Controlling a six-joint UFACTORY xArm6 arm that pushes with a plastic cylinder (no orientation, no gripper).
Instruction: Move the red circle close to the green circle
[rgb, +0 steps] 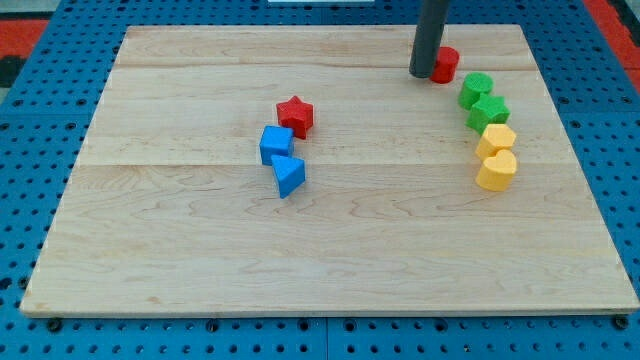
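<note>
The red circle (446, 64) sits near the view's top right of the wooden board (200, 250), partly hidden behind my rod. My tip (421, 73) touches the board right at the red circle's left side. The green circle (476, 88) lies just to the lower right of the red circle, with a small gap between them. A green star-like block (489, 112) touches the green circle from below.
Two yellow blocks, a hexagon (497, 139) and a heart (496, 170), sit below the green ones. A red star (295, 115), a blue cube (275, 144) and a blue triangle (289, 175) cluster left of the board's middle.
</note>
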